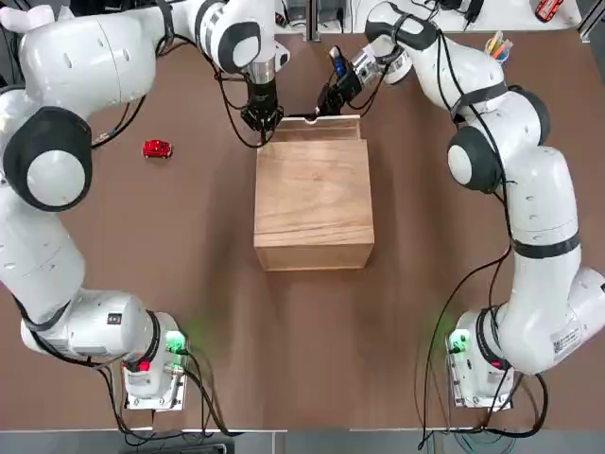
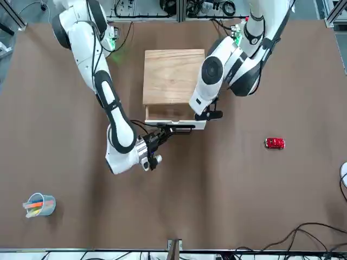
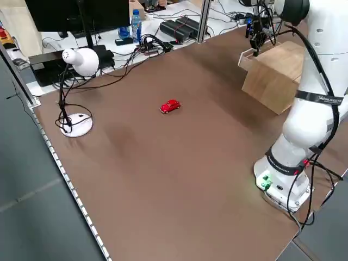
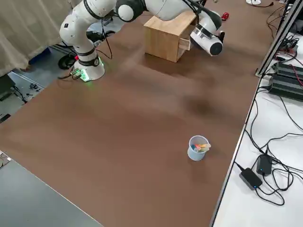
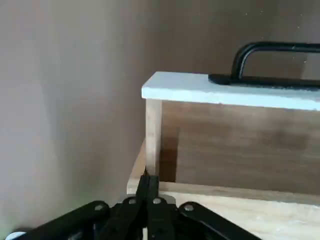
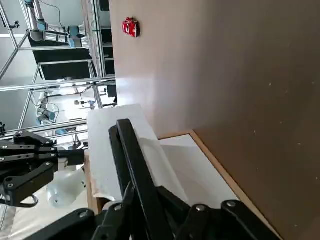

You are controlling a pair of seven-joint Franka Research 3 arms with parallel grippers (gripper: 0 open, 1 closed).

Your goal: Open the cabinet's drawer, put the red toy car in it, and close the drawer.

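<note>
while the red toy car (image 1: 157, 148) sits on the table (image 1: 312, 359) off the cabinet's left side, the cabinet's (image 1: 315, 194) drawer (image 2: 176, 123) stands partly open; the left gripper (image 5: 149, 177), fingers together, is by its side, the right gripper (image 6: 122, 125), fingers nearly together, at its front.

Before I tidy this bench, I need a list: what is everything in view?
table: one, brown, beneath everything
cabinet: one, tan wood, mid-table
drawer: one, white-fronted, partly out
handle: one, black, drawer front
toy car: one, red, robot's left
cup of sticks: one, pale blue, far right
monitor: one, black, side bench
cables: many, black, benches
arms: two, white
left gripper: one, black, drawer's left corner
right gripper: one, black, at handle
</note>
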